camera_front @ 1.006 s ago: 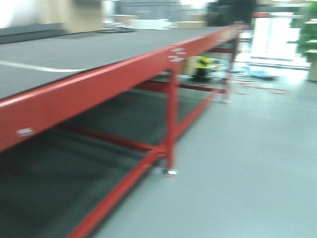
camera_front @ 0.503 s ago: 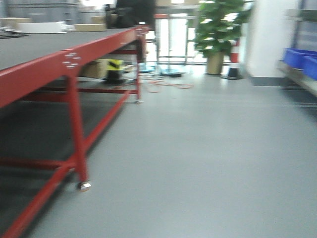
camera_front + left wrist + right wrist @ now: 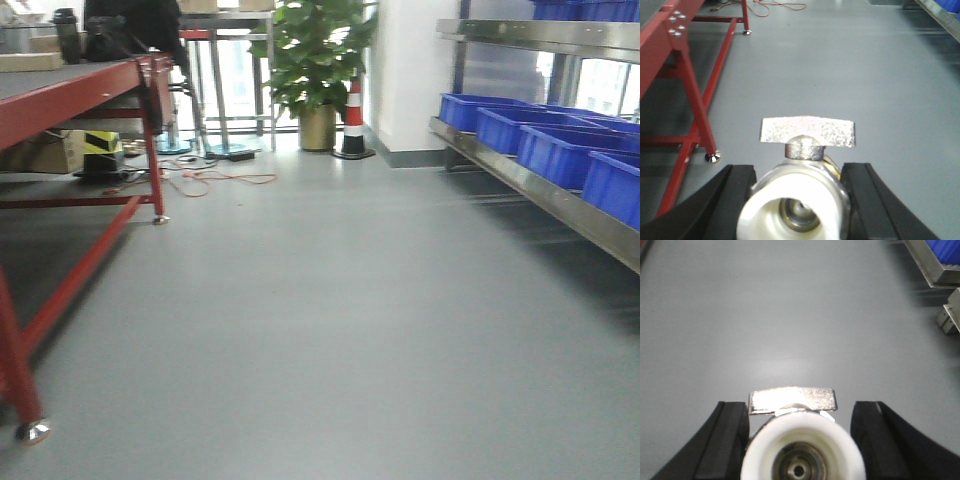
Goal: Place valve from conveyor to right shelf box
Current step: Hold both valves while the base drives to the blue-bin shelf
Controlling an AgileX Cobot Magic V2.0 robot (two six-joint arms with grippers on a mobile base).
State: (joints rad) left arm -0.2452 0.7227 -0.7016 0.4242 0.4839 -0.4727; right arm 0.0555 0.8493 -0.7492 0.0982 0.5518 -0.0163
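Note:
A metal valve (image 3: 807,132) with a flat silver handle and a white-rimmed opening sits in my left gripper (image 3: 797,171), whose black fingers (image 3: 737,192) press on both sides of its body. A second valve (image 3: 792,399) of the same kind is held the same way in my right gripper (image 3: 800,409). Both are carried above the grey floor. The conveyor (image 3: 70,95) with its red edge and legs runs along the left, and its frame (image 3: 665,47) shows in the left wrist view. The steel shelf (image 3: 545,190) on the right carries a row of blue boxes (image 3: 560,150).
A potted plant (image 3: 318,60) and a striped traffic cone (image 3: 353,120) stand at the far end of the aisle. Orange cables (image 3: 205,180) lie on the floor near the conveyor's end. A cardboard box (image 3: 45,152) sits under the belt. The shelf's foot (image 3: 950,315) is at the right.
The front view has swung to the right: the conveyor has slid to the left edge of the frame, and the shelf with blue boxes has come into view on the right.

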